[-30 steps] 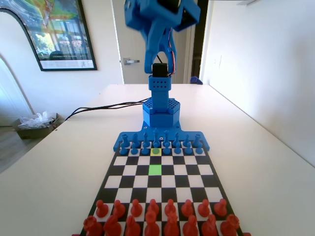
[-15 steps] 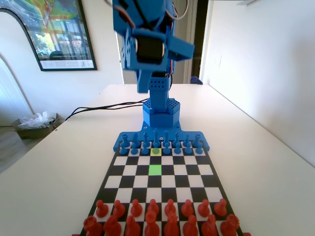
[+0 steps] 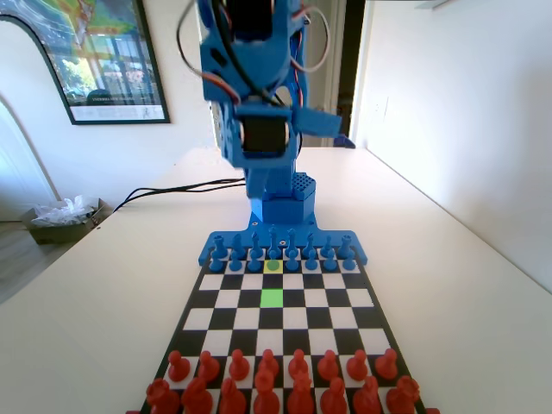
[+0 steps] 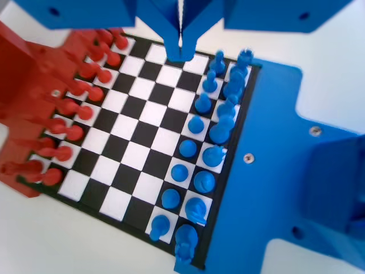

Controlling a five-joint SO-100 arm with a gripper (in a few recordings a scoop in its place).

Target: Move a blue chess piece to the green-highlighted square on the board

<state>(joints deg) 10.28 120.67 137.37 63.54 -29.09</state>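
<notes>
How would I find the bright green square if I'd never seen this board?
In the fixed view, start at the black-and-white board, with the blue pieces at its far end. From their front row, come two squares toward the red pieces, near the middle of the board. That bright green square is empty; the paler yellow square behind it holds a blue pawn.

You see blue arm (image 3: pixel 259 95) bent forward over far end of board (image 3: pixel 207 312), well above pieces. Green-highlighted square (image 3: pixel 272 297) sits bare at board's middle, 2 rows nearer you than blue pawn (image 3: pixel 273 265) on yellow square (image 3: pixel 273 267). Red pieces (image 3: pixel 276 384) fill 2 near rows. Black cables (image 3: pixel 172 185) trail left across table (image 3: pixel 448 285).
</notes>
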